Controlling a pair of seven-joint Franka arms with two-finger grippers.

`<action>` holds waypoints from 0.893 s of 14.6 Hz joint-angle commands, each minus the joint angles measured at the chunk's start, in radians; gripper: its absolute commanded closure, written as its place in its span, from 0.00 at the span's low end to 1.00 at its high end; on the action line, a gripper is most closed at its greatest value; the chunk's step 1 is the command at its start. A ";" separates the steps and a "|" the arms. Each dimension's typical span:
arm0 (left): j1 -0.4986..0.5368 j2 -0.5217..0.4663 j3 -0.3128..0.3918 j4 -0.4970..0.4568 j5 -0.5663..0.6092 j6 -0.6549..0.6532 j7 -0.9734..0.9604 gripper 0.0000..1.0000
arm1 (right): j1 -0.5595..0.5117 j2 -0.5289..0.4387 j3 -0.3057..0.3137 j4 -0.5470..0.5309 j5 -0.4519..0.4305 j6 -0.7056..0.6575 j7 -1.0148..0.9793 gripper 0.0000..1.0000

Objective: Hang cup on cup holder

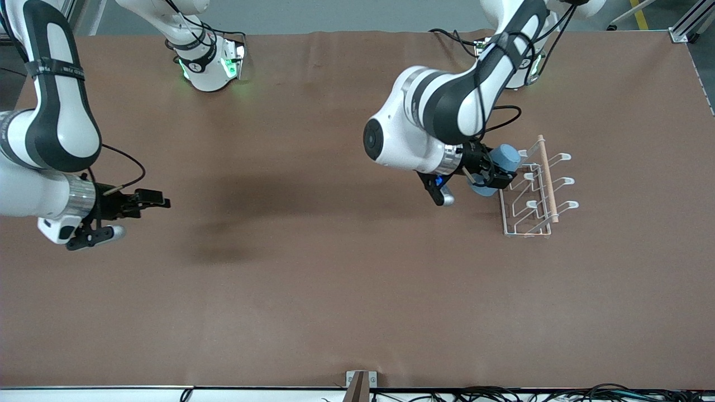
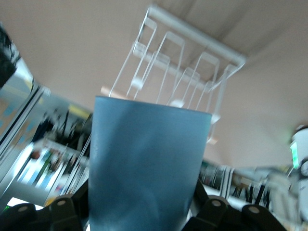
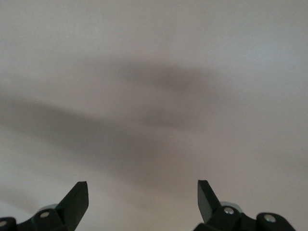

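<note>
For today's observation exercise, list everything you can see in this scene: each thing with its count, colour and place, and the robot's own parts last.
cup: one, light blue, held in the air at the edge of the cup holder, not yet on a prong.
cup holder: one, white wire with a light wooden rod, on the table toward the left arm's end.
table: one, brown surface under everything.
cables: several, black, along the table edge nearest the front camera.
left gripper: one, black, shut on the cup beside the cup holder.
right gripper: one, black, open, moving over bare table toward the right arm's end.
</note>
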 commanded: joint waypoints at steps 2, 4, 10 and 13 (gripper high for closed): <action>0.019 0.096 -0.001 -0.024 0.153 -0.038 0.033 1.00 | 0.023 -0.068 0.010 0.058 -0.130 -0.007 0.120 0.00; 0.036 0.119 -0.001 -0.030 0.177 -0.038 0.085 1.00 | 0.034 -0.068 0.011 0.167 -0.189 -0.081 0.186 0.00; 0.056 0.165 -0.001 -0.078 0.309 -0.038 0.254 0.96 | 0.058 -0.077 0.011 0.351 -0.216 -0.316 0.519 0.00; 0.073 0.163 -0.001 -0.110 0.325 -0.038 0.245 0.96 | 0.060 -0.164 0.013 0.333 -0.217 -0.358 0.561 0.00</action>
